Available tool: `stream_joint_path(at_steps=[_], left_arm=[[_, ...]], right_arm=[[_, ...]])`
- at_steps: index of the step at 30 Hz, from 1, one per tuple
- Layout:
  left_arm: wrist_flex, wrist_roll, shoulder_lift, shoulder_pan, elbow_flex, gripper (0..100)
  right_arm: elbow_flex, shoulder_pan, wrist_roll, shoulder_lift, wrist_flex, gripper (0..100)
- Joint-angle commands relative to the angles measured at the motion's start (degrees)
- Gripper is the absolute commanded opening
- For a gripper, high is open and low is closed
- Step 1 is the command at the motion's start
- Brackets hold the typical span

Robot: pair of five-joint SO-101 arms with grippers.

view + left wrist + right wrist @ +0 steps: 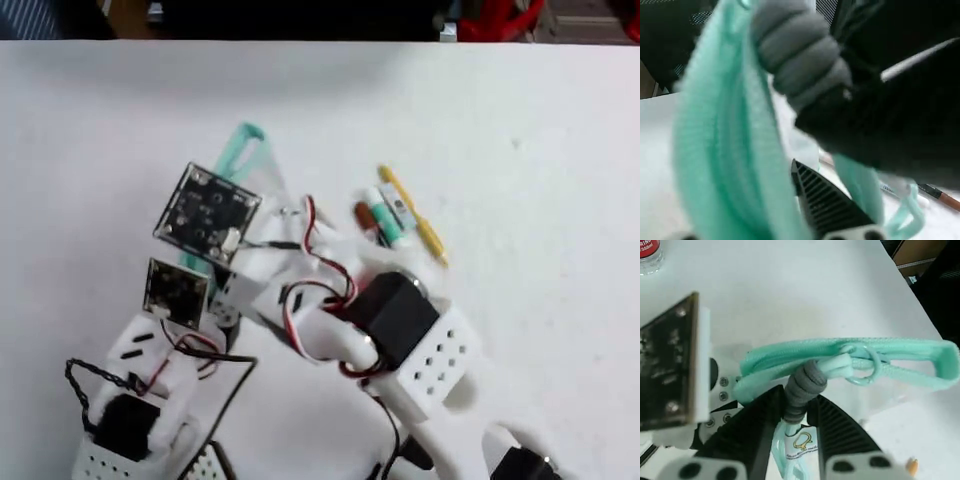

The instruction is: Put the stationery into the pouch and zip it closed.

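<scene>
Clamped on the grey ribbed pull (pixel 802 385), the right gripper (pixel 799 399) has one black jaw on each side of it. The short mint cords from the pull run up to the ring (pixel 865 367) on the zip of the pouch (pixel 900 347). This grip looks meant to give that arm control of the slider, so it can draw the zip along or keep the mouth parted. In the right wrist view the two mint zip bands stand apart, so the pouch reads as open rather than closed. The left gripper (pixel 805 187) sits right against the other end of the mint band, with the fabric draped across it. Whether it is closed on the pouch I cannot tell. Its place there suggests it is meant to anchor the pouch so a tug on the pull does not drag the whole thing across the table (pixel 520 120). The pouch lies a little to the left arm's side of the table's middle, its mint end pointing toward the far edge. The stationery (pixel 398 215), a small cluster with a yellow pen (pixel 420 220) on its outer side, lies on the table just beside the right arm and apart from the pouch. By my reading, nothing is loaded yet and the zipping step is not due.
</scene>
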Motion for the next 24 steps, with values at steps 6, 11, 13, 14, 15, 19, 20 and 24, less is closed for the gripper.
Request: stream_joint_path(at_steps=[6,11,13,14,15,19,20,24], left_arm=[[-0.6,-0.8,0.0,-0.1,-0.8,2],[-0.6,-0.8,0.0,-0.1,-0.8,2],[-0.6,-0.8,0.0,-0.1,-0.8,2],[-0.6,-0.7,0.0,-0.2,-0.8,2],[-0.6,-0.7,0.0,-0.2,-0.8,2],[-0.7,-0.7,0.0,-0.2,-0.7,2],[-0.7,-0.7,0.0,-0.2,-0.7,2],[-0.8,-0.8,0.0,-0.2,-0.5,2]], right_arm=[[-5.7,-8.9,-0.4,-0.9,6.4,1.9],[-5.6,-12.7,-0.4,-0.9,6.4,1.9],[-5.6,-14.0,-0.4,-0.9,6.4,1.9],[-5.6,-14.7,-0.4,-0.9,6.4,1.9],[-5.6,-15.4,-0.4,-0.9,6.6,1.9],[-4.1,-19.6,-0.1,-0.9,6.8,1.9],[-3.3,-21.0,0.0,-0.9,6.8,1.9],[0.0,-22.9,2.5,-1.5,6.5,1.9]])
